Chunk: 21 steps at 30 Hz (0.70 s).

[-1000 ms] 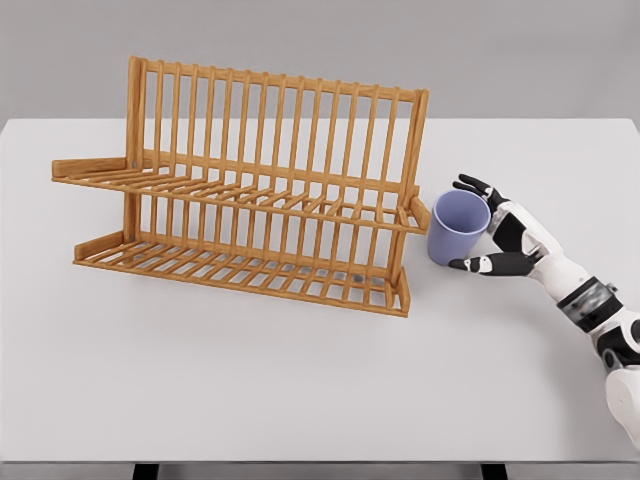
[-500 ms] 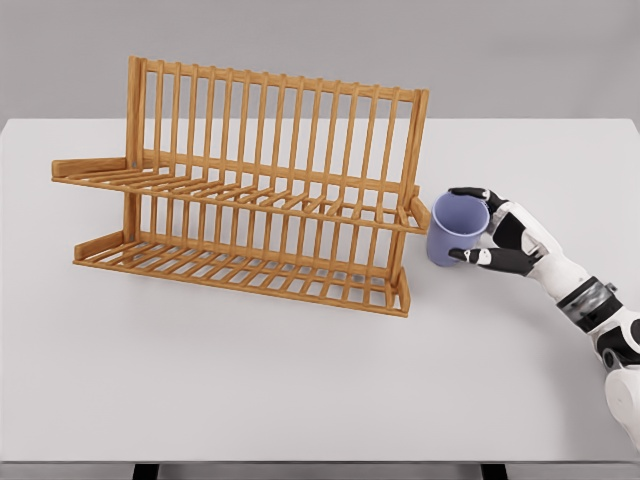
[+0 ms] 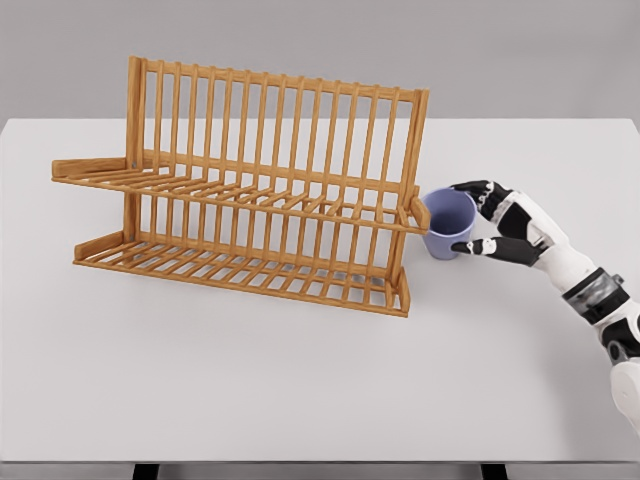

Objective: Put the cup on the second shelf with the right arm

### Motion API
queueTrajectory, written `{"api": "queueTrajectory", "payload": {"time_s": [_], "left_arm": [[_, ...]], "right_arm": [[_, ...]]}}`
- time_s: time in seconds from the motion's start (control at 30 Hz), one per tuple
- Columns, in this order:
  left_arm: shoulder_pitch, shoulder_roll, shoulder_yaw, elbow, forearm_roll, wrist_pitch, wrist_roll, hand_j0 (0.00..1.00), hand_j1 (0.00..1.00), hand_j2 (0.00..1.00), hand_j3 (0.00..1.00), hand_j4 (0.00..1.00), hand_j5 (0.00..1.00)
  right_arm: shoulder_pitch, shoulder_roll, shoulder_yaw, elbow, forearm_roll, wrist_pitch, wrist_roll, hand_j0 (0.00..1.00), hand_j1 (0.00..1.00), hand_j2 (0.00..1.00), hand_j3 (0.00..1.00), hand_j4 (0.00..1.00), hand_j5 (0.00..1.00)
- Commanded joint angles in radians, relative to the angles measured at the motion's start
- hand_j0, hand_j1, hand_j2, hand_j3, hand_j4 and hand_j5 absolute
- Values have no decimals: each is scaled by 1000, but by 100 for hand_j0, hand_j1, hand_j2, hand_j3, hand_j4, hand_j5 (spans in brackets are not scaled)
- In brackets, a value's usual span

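A lavender cup [image 3: 447, 223] is tilted, its mouth facing up and left, right beside the right end of a wooden two-tier dish rack [image 3: 250, 190]. My right hand [image 3: 487, 222] is shut on the cup, fingers [image 3: 470, 188] over the rim and the thumb [image 3: 468, 246] under its side. The cup's left edge sits next to the tip of the rack's upper shelf [image 3: 240, 192]. The lower shelf [image 3: 235, 265] holds nothing. The left arm is out of view.
The rack stands on a white table [image 3: 300, 380], with its right upright post [image 3: 412, 170] just left of the cup. My right forearm [image 3: 590, 290] reaches in from the right edge.
The hand closed its fingers around the cup, then lifted it a little up and left toward the rack's upper shelf end.
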Motion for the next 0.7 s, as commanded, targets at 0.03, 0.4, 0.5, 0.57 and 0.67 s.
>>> {"api": "queueTrajectory", "payload": {"time_s": [0.03, 0.4, 0.5, 0.57, 0.67], "left_arm": [[0, 0, 0, 0, 0, 0, 0, 100, 100, 100, 100, 100, 100], [0, 0, 0, 0, 0, 0, 0, 100, 100, 100, 100, 100, 100], [0, 0, 0, 0, 0, 0, 0, 100, 100, 100, 100, 100, 100], [0, 0, 0, 0, 0, 0, 0, 100, 100, 100, 100, 100, 100], [0, 0, 0, 0, 0, 0, 0, 100, 100, 100, 100, 100, 100]], "right_arm": [[0, -4, -5, -7, -8, 0, 0, 70, 70, 70, 70, 70, 70], [5, -9, -74, -31, -12, 6, 0, 69, 69, 69, 69, 69, 69], [8, -9, -82, -48, -12, 6, 0, 69, 69, 69, 69, 69, 69], [8, -9, -84, -59, -12, 6, 0, 69, 69, 69, 69, 69, 69], [18, -9, -117, -97, -14, 6, 0, 69, 69, 69, 69, 69, 69]]}}
